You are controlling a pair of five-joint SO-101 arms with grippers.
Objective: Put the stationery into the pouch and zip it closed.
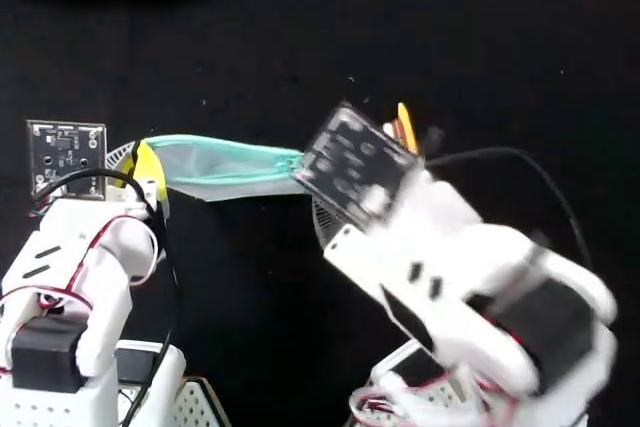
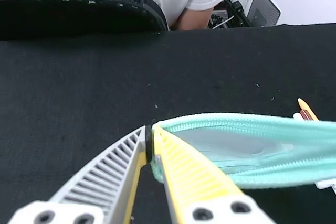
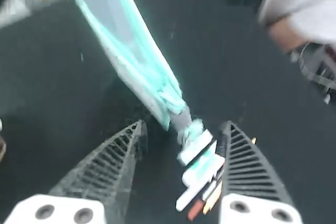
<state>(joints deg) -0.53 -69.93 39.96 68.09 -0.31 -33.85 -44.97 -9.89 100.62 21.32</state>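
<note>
At one end of the pouch, the left claw is clamped together on the teal fabric, holding it raised above the black desk. At the far end, the right claw stands with its jaws apart, straddling the stationery that lies on the desk outside the pouch. The pouch appears soft, light and liable to bunch; take it by the zipper pull. The pens appear stiff and slim; push them endwise.
</note>
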